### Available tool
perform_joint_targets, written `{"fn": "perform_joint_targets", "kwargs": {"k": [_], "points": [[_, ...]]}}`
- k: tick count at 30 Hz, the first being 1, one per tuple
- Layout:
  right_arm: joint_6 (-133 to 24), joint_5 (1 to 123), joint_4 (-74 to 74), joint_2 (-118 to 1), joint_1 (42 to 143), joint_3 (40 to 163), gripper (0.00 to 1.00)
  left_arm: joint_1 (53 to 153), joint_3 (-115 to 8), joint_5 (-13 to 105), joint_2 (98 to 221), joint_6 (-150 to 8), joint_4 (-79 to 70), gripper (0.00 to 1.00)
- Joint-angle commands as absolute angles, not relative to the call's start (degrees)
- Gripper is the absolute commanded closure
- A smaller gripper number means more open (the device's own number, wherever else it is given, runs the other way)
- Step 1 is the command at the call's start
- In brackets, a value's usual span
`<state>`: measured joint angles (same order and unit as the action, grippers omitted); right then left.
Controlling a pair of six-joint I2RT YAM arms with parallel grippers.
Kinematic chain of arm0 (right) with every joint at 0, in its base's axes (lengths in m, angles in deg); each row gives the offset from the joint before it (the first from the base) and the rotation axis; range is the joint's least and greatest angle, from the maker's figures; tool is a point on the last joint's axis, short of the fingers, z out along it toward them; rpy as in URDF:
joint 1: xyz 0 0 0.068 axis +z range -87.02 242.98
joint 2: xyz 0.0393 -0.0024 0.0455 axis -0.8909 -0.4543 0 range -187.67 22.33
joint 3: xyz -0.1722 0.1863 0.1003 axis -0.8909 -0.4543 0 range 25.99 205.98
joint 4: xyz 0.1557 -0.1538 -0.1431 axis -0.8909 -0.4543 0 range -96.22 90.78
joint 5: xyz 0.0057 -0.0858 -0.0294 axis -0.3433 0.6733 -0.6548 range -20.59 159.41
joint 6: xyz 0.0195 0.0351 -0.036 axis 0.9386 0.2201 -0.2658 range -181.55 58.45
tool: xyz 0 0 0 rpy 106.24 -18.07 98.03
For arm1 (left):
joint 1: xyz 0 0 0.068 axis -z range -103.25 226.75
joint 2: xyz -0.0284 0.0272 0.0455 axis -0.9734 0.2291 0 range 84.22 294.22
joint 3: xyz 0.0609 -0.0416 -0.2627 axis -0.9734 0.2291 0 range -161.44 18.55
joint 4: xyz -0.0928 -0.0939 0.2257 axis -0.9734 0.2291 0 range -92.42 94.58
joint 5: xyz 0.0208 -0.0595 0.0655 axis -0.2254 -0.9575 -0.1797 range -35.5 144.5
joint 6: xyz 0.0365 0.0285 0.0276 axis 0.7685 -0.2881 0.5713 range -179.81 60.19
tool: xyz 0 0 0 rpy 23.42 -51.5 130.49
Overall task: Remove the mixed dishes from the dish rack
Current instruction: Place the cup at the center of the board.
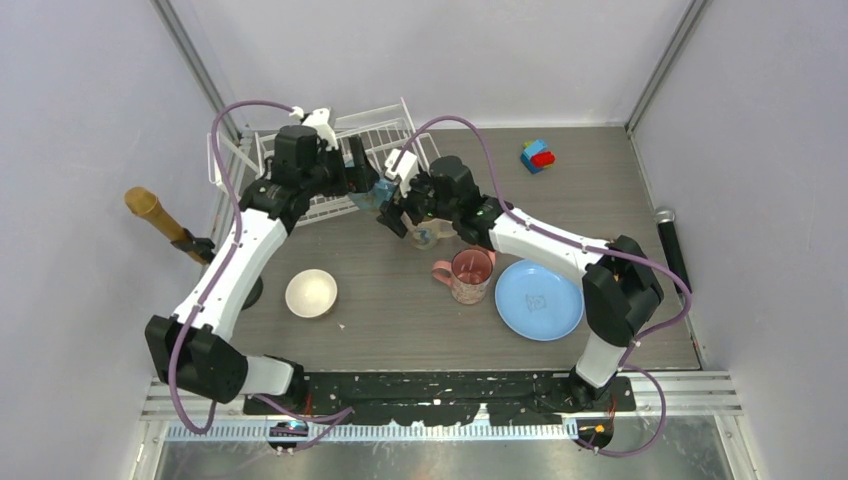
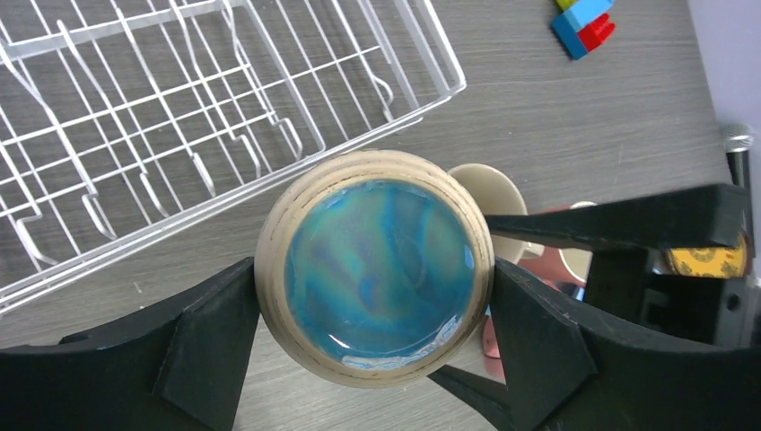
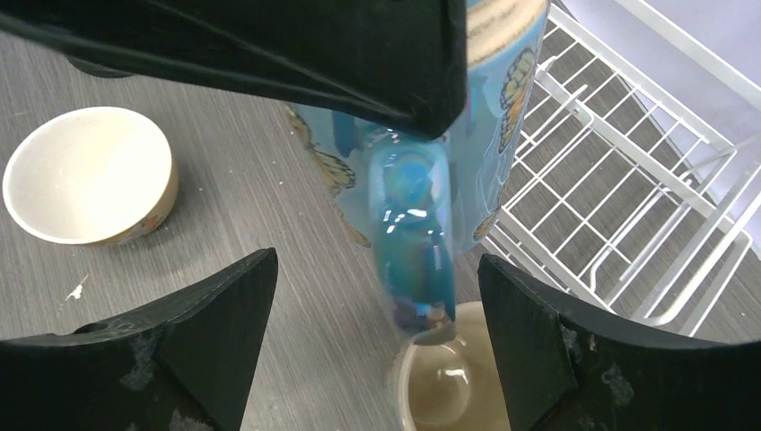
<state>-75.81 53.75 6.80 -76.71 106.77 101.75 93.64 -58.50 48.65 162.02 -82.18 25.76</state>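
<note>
My left gripper is shut on the teal mug, held in the air just in front of the white dish rack. In the left wrist view the mug's blue glazed base sits squeezed between both black fingers. My right gripper is open, its fingers on either side of the mug's handle with gaps on both sides. A cream mug stands on the table right under the handle. The pink mug, light-blue plate and cream bowl rest on the table.
The rack shows no dishes in its visible part. Toy blocks lie at the back right. A brown microphone sticks in from the left wall and a black one lies along the right edge.
</note>
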Motion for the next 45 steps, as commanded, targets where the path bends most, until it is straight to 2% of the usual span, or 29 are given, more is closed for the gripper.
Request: {"fn": "perform_joint_targets", "kwargs": {"k": [1, 5, 7, 10, 14, 22, 23, 24, 25, 26, 27, 31, 34, 38, 45], "points": [[-78.12, 54.90, 8.49, -75.88, 106.61, 103.27, 0.11, 94.54, -59.63, 44.09, 156.81, -80.46, 19.77, 1.00], [-78.06, 54.18, 8.53, -75.60, 106.70, 103.21, 0.16, 95.12, -58.47, 43.62, 155.52, -80.13, 20.13, 1.00], [-77.89, 53.75, 8.25, -75.18, 106.71, 102.84, 0.23, 95.27, -57.89, 44.10, 154.75, -80.09, 20.20, 1.00], [-77.63, 52.84, 8.24, -73.95, 107.19, 101.74, 0.47, 95.51, -57.43, 44.33, 154.15, -79.98, 20.61, 1.00], [-76.30, 52.82, 9.65, -72.05, 108.08, 99.60, 0.72, 96.62, -57.06, 45.32, 154.14, -80.06, 21.58, 1.00], [-66.33, 54.12, 12.28, -70.12, 108.30, 97.61, 0.96, 98.98, -56.18, 45.87, 153.87, -80.09, 22.72, 1.00], [-63.30, 55.30, 12.29, -69.42, 108.26, 97.48, 0.98, 98.99, -55.79, 45.34, 153.45, -80.11, 22.77, 0.92], [-59.59, 55.68, 12.14, -68.98, 108.25, 97.01, 0.99, 98.99, -55.23, 44.10, 152.84, -80.06, 22.68, 0.71], [-57.85, 56.00, 11.99, -67.95, 108.31, 96.65, 0.99, 98.99, -54.33, 42.83, 152.08, -80.01, 22.21, 0.42], [-54.21, 55.76, 12.02, -66.70, 108.28, 95.64, 0.99, 98.99, -53.13, 41.80, 151.14, -80.02, 21.31, 0.18], [-52.21, 54.99, 12.16, -66.09, 108.25, 94.91, 0.99, 98.99, -51.72, 40.79, 150.10, -80.02, 20.03, 0.03], [-39.41, 53.26, 16.20, -61.78, 108.27, 87.80, 0.99, 99.02, -45.78, 38.97, 145.23, -80.57, 15.68, 0.00], [-31.99, 56.70, 15.09, -56.70, 108.21, 83.49, 0.99, 99.06, -41.00, 37.36, 140.56, -80.03, 11.91, 0.00], [-27.32, 59.70, 10.99, -50.57, 107.93, 82.65, 0.99, 99.08, -36.68, 36.24, 134.57, -80.13, 6.80, 0.00], [-14.49, 59.44, 12.49, -44.00, 104.54, 81.22, 0.99, 99.03, -30.38, 36.18, 128.31, -81.85, 3.21, 0.00]]}}
